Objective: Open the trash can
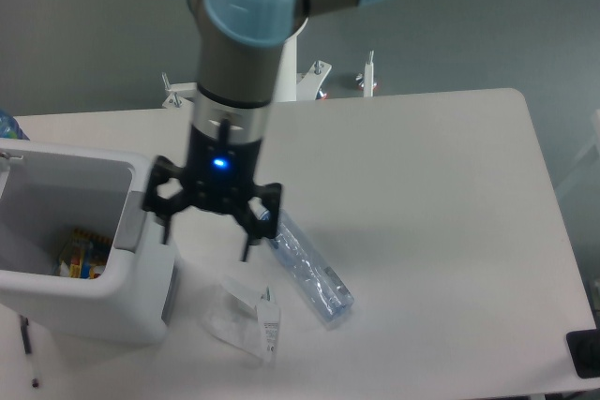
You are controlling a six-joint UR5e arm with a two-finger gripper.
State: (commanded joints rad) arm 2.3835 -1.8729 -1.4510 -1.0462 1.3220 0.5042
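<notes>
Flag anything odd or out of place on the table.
Two things lie loose on the table: a clear bottle on its side and a crumpled clear wrapper beside the trash can. The can is open, with colourful litter inside. The gripper hangs open, touching nothing.
</notes>
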